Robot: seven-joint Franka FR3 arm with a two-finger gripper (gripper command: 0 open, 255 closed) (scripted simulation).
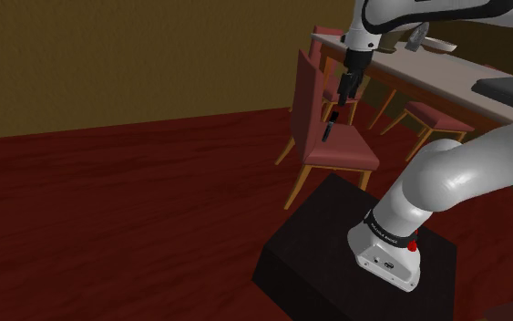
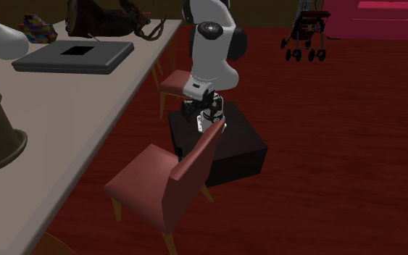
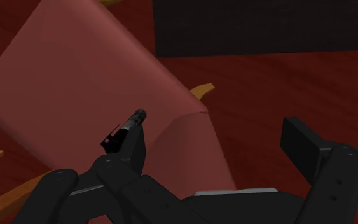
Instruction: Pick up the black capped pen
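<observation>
End effector [image 3: 217,133], fingers spread and empty, hangs over a red chair [image 3: 75,83] as the black capped pen [image 3: 124,130], apparently on the seat, lies just beyond one fingertip, outside the gap, pointing away.

Black pen [image 3: 125,129], dusty-red chair [image 1: 336,150] on orange-brown legs, dark red wood-grain floor [image 1: 108,210], black stand [image 1: 318,246].

All three views are dimly and evenly lit. The white arm [image 1: 436,178] is lit brightest on top and shaded grey beneath. The floor [image 1: 108,210] is rendered dark red, and the gripper [image 3: 217,137] is shown as near-flat black.
</observation>
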